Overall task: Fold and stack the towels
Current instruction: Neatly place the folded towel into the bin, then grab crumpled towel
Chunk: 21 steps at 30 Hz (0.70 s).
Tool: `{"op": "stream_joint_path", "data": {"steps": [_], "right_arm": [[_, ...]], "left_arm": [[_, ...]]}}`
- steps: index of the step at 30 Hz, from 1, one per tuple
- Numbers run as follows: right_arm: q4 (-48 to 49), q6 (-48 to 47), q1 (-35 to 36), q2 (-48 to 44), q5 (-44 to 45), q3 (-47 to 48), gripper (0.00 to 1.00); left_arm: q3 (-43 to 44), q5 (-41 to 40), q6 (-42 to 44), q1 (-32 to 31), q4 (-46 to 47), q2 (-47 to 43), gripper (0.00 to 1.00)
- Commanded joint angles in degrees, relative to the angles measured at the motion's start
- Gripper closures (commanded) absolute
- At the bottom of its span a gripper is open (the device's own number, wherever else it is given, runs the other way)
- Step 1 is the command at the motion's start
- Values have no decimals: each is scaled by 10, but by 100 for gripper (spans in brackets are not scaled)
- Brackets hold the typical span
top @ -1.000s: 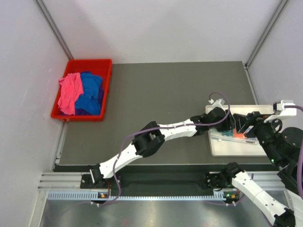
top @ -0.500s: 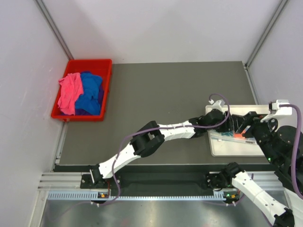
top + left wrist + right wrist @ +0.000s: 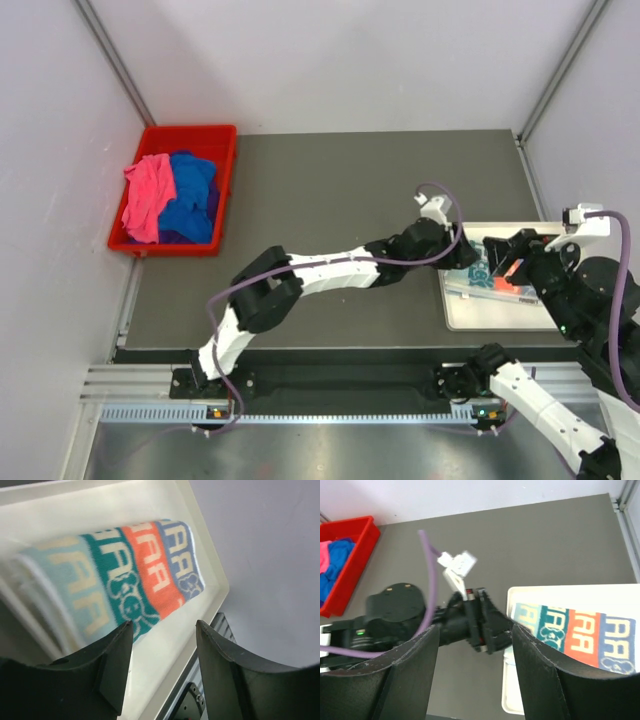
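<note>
Lettered towel (image 3: 125,575) folded in white tray (image 3: 200,540), left end effector (image 3: 164,625) and right end effector (image 3: 475,630) spread, empty (placement looks done); next: pink towel (image 3: 148,195) from red bin (image 3: 190,130).

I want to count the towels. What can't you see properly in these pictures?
Top view: left arm and right arm cover much of the striped towel.
Top view, red bin: anything beneath the pink towel and blue towel is hidden.
Left wrist view: striped towel's left end blurred.
</note>
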Motion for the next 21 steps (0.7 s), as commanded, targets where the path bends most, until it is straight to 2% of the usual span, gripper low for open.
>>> {"op": "stream_joint_path", "data": {"steps": [1,6,7,9,10,13,14,16,17,21], "right_arm": [[46,20,1,17,-18,-13,40],[101,32,0,39,-53,-61,39],[112,36,0,50,-69,-81,39],[149,41,0,64,-85,-101,39],[173,45,1,79,-103,-118,39],[205,51,1,112,-133,-146,39],[221,51,1,120,-139,-150,39],[236,50,1,144,-151,-162,39],[249,50,1,150,-156,-167,39],[273,43,1,181,-165,-185,39]], "left_arm": [[-79,-46,39,15,18,-110,42],[-205,-143,75,43,-64,-233,42],[-221,-189,71,53,-89,-275,42],[-262,-230,75,90,-148,-315,42],[-270,-281,82,118,-175,-351,42],[-307,-366,94,176,-245,-415,41],[-314,-376,93,224,-262,-427,39],[-335,-390,99,277,-278,-452,39],[-339,-393,101,329,-281,-455,39],[-334,-393,111,452,-279,-431,38]]}}
